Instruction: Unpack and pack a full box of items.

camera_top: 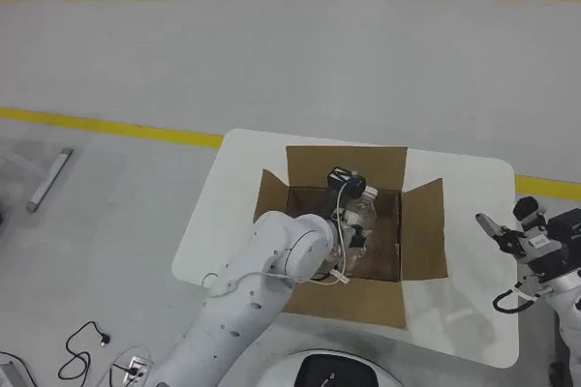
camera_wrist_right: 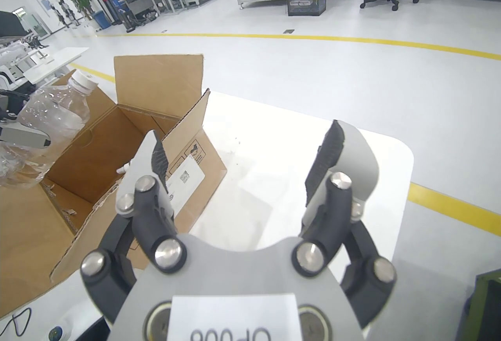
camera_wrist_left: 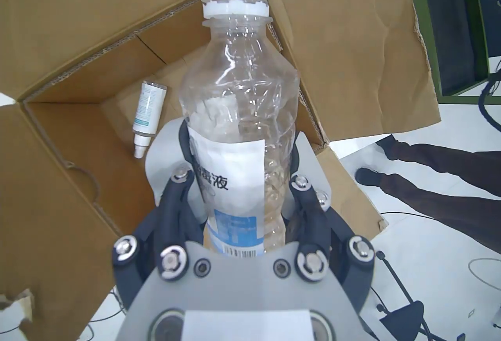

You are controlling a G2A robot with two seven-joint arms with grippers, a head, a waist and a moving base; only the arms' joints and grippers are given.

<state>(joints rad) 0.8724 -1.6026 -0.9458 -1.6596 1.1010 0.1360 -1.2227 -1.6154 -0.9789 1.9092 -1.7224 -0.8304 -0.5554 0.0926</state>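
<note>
Here we go: the left claw is clenched on a clear plastic bottle, its fingers pressed to either side of the labelled lower body. We see a white cap on top, and the bottle looks empty. It is raised over the opening of the cardboard box and tilted, with the cap leaning toward the box's far wall.

Looking down past the bottle, we spot a small white spray bottle lying on its side on the box's floor, close to an inner corner. It is well apart from the held bottle.

The box has all four flaps folded outward and stands on the white counter.

Over to the box's right side now. The right claw is released, its dark ribbed pads spread wide with nothing between them. It hangs above the counter, beside the box's right flap and not touching it. From the top view we place it out beyond that flap, toward the counter's edge on that side of the box.
</note>
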